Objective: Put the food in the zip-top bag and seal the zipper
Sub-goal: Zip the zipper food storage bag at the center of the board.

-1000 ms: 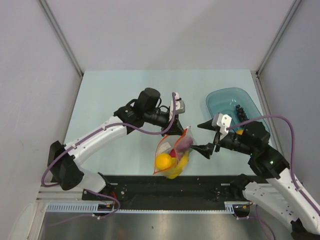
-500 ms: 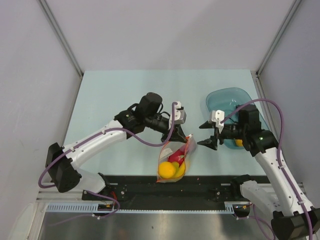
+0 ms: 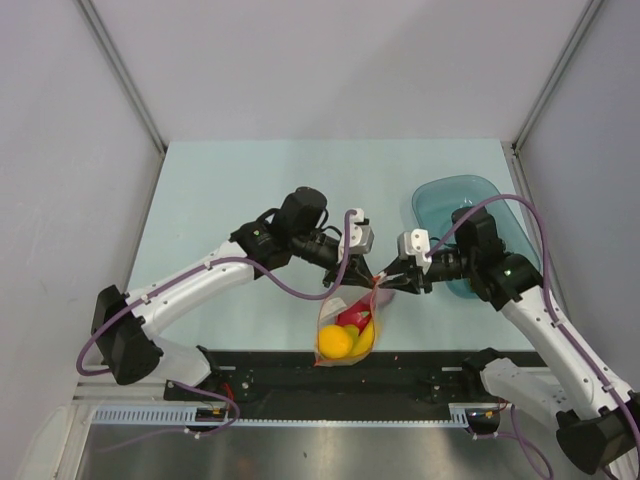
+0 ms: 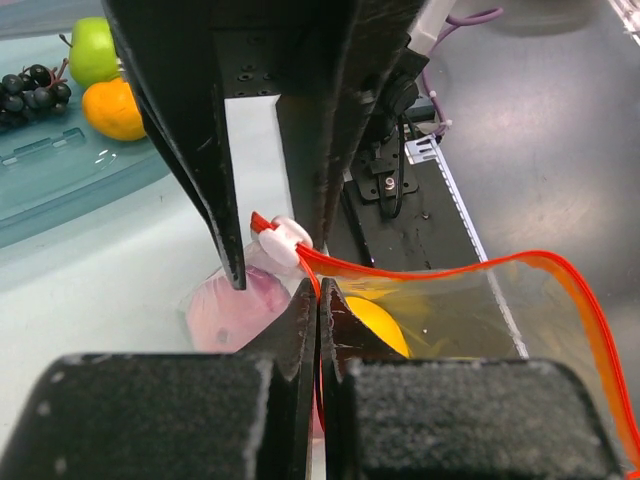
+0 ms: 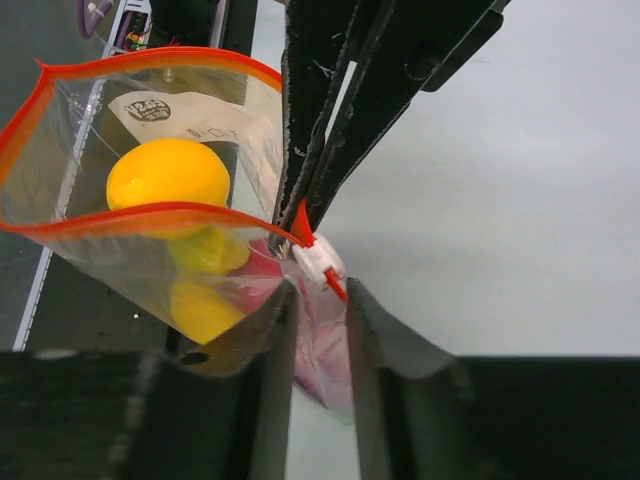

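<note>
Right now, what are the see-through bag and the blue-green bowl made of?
Clear crinkly zip-top bag: probably thin soft plastic; it wrinkles and shows the yellow toy fruit inside. Translucent teal bowl: likely hard, smooth plastic; it holds its shape and shines.

**Bag at the near middle of the table, bowl to its right rear**

The zip-top bag [image 3: 347,322] is at the near edge of the table [image 3: 230,190], midway between the two arms. Seen from above, its bottom end overlaps the rail [image 3: 270,368] in front. Several pieces of food [image 3: 334,342] lie inside, gathered toward that bottom end. The zipper [image 4: 400,272] runs around the bag's open mouth. At one corner of that mouth, the left gripper [image 4: 318,300] reaches in from the left and pinches the zipper. The right gripper [image 5: 322,290] reaches in from the right, with the slider [image 5: 318,262] between its fingertips; whether they touch it cannot be told. The bowl [image 3: 440,195] stands to the right of and behind the bag. In it are an apple [image 4: 92,50], grapes [image 4: 30,85] and a round fruit [image 4: 113,108].
</note>
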You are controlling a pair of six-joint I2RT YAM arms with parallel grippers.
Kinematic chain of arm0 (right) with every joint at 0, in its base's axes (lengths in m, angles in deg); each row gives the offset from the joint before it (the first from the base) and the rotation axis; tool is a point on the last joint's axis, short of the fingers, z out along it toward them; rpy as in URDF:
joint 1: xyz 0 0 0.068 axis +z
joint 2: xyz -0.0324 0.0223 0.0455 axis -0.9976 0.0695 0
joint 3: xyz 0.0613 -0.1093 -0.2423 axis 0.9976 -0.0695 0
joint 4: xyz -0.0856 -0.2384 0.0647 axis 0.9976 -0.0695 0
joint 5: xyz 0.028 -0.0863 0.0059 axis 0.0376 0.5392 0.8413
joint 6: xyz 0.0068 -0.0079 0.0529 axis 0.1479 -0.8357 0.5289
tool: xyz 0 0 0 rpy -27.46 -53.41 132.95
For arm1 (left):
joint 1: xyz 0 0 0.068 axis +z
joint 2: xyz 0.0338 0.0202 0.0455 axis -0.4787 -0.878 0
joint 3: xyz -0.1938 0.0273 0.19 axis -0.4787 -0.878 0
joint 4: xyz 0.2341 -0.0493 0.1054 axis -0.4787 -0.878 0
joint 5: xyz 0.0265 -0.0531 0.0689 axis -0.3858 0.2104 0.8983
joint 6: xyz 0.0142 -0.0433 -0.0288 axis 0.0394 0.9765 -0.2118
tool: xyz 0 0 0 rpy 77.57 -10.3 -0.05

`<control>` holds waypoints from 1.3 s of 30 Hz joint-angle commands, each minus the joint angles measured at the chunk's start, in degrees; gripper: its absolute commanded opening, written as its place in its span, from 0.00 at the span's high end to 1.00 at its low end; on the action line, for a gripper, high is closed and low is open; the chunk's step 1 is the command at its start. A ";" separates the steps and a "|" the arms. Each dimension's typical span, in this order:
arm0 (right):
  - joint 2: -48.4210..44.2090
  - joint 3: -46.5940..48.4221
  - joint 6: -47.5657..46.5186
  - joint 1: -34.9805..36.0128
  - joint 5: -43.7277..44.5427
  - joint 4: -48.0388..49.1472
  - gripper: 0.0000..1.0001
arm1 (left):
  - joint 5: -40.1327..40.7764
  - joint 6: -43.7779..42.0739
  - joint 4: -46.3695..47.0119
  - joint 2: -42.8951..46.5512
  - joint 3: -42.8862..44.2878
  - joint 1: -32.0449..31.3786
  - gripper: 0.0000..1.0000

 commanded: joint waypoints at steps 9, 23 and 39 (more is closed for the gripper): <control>-1.58 1.73 3.12 0.81 1.53 5.18 1.00 | 4.35 3.64 0.86 1.80 -0.55 -0.19 0.58; -0.18 3.83 6.63 0.81 3.73 2.89 1.00 | 29.92 5.87 3.77 9.64 0.67 -7.03 0.37; -2.11 2.96 4.96 0.98 3.46 2.10 1.00 | 37.94 2.34 2.37 5.32 2.52 -12.76 0.83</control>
